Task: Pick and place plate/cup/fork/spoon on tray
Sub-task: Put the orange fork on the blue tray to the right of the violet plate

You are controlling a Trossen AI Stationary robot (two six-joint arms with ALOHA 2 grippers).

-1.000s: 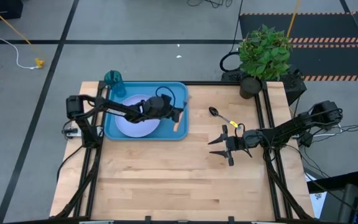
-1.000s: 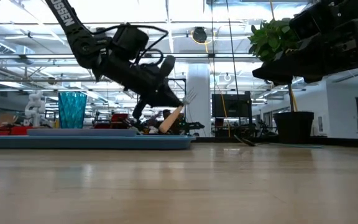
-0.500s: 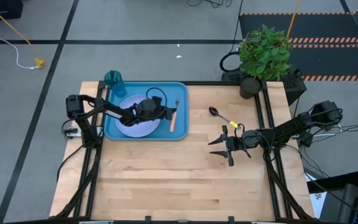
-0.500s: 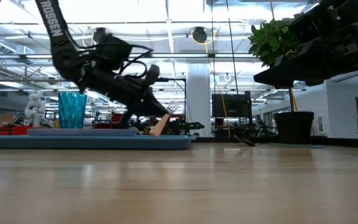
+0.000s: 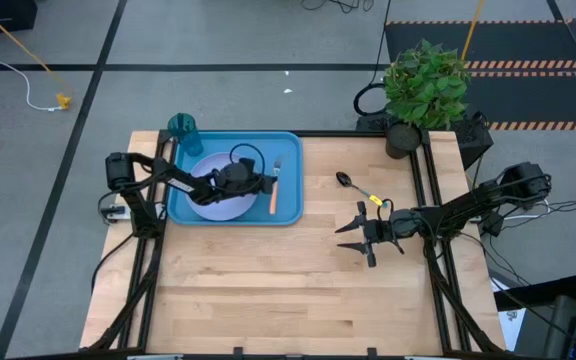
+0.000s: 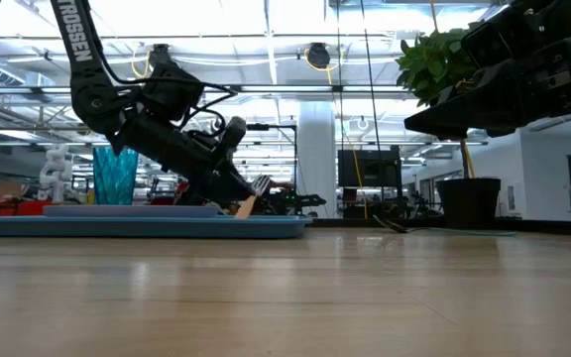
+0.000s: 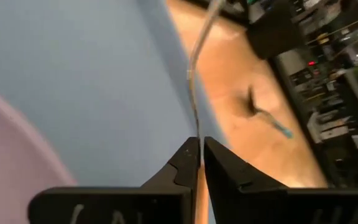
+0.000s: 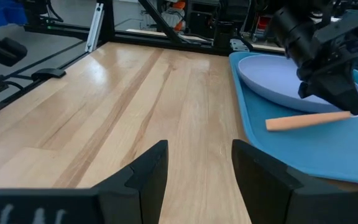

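two views split the detail: the high view shows the fork over the tray beside the plate, while the left wrist view shows the left gripper with jaws narrow about the fork's handle – actual contact is unclear. right gripper – jaws wide, empty, near the spoon on the table. cup partly hidden.

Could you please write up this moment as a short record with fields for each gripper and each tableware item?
left gripper: low over the tray, fingers narrowly around the fork
right gripper: open, above bare table, holding nothing
fork: tilted over the tray, beside the plate
plate: on the tray
cup: at the tray's far left corner
spoon: on the table, off the tray
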